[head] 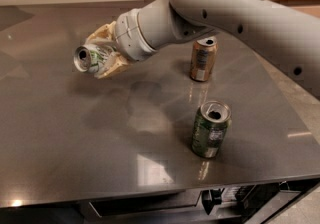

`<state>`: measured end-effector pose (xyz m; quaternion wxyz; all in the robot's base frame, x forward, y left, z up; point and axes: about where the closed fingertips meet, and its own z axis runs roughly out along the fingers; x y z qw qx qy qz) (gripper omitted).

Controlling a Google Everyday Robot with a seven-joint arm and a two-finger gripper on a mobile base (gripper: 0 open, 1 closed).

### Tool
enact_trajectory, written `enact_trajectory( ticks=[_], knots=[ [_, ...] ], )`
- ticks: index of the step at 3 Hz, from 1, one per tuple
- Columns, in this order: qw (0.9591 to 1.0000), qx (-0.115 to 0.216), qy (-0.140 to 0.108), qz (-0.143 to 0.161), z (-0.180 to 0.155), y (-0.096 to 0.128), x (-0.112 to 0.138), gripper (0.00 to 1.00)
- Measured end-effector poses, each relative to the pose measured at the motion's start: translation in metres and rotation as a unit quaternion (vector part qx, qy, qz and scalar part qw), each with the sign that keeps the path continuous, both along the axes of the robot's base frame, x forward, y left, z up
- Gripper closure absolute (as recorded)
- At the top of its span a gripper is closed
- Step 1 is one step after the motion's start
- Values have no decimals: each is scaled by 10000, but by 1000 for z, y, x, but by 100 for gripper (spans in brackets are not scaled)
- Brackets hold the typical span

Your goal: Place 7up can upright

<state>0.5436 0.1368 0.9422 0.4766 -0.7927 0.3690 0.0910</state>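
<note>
Camera view: the jaws, at the end of the grey arm [225, 13] over the desk [60, 143], are clamped around the 7up can [89, 58], which lies on its side with its open top pointing away from the wrist. A brown can [202, 59] stands upright to the right of the jaws. A dark green can [210, 129] stands upright to their right and nearer the camera.

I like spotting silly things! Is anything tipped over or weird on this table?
Yes, one thing: the 7up can lies sideways in the gripper, over the left half of the table, its silver end facing left. The brown can and the dark green can both stand upright. No spill shows.
</note>
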Motion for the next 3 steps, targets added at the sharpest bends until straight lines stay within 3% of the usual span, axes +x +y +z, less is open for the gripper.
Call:
enact_trajectory(
  ticks=[1, 3],
  knots=[
    [9975, 531, 453, 108, 3, -6, 4, 100],
    [9820, 1301, 1230, 598, 12, -9, 7, 100]
  ],
)
